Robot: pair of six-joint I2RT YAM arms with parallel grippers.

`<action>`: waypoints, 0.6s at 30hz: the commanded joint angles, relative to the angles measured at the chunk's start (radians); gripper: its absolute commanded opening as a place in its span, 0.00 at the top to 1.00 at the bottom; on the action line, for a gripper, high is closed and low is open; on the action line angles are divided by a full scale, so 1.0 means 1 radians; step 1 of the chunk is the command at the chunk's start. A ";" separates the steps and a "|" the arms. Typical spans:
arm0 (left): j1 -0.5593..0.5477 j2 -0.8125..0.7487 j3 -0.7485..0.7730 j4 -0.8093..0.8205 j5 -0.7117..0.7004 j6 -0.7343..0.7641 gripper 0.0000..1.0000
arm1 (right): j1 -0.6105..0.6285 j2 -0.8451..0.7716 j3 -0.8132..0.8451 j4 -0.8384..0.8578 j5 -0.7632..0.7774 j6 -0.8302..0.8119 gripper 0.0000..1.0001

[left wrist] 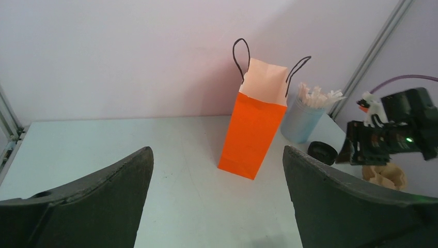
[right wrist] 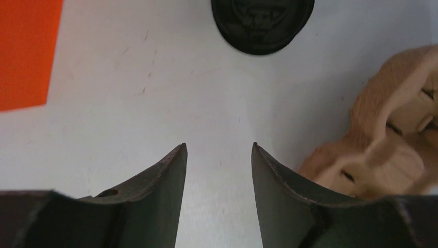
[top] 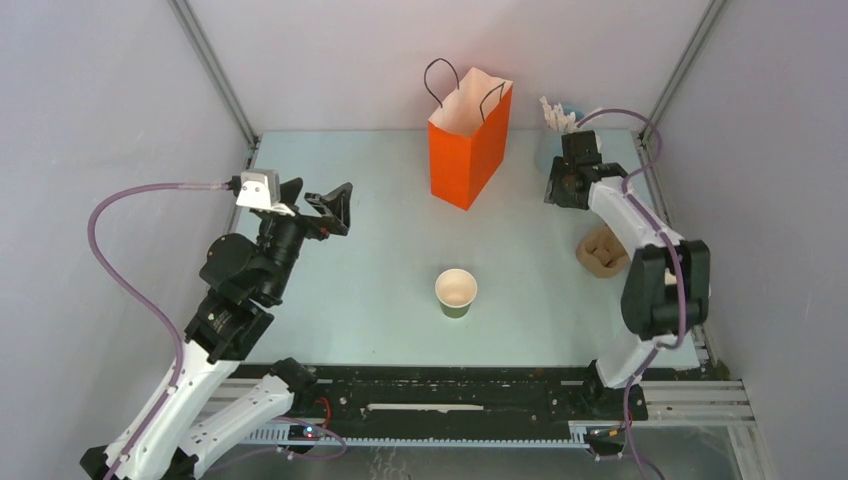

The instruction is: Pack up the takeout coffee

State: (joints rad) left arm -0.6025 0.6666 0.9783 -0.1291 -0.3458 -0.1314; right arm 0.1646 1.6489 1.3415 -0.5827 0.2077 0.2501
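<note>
white-black arms (top: 165, 410) (purple cables (top: 170, 186)), dark curved fingers (left wrist: 93, 206)

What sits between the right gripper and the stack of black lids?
Nothing: the right wrist view shows only bare table between the right gripper and the stack of black lids. The cardboard holder lies off to the side.

text: none legible | labels: none | numbers: none
</note>
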 commanded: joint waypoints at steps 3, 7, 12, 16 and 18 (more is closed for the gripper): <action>0.006 0.010 0.020 0.014 0.029 -0.002 0.00 | -0.036 0.202 0.225 0.065 -0.021 -0.082 0.49; 0.006 0.020 0.021 0.010 0.033 -0.001 0.00 | -0.054 0.295 0.324 0.064 -0.026 -0.099 0.51; 0.006 0.035 0.025 0.006 0.034 -0.001 0.00 | -0.091 0.394 0.411 0.052 -0.089 -0.093 0.56; 0.006 0.041 0.025 0.003 0.038 -0.001 0.00 | -0.122 0.429 0.415 0.060 -0.147 -0.085 0.56; 0.007 0.045 0.026 0.002 0.039 -0.002 0.00 | -0.135 0.450 0.420 0.061 -0.167 -0.081 0.57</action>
State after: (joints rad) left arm -0.6018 0.7071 0.9783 -0.1356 -0.3264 -0.1314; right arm 0.0601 2.0693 1.7256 -0.5323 0.1009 0.1761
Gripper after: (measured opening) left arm 0.996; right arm 0.439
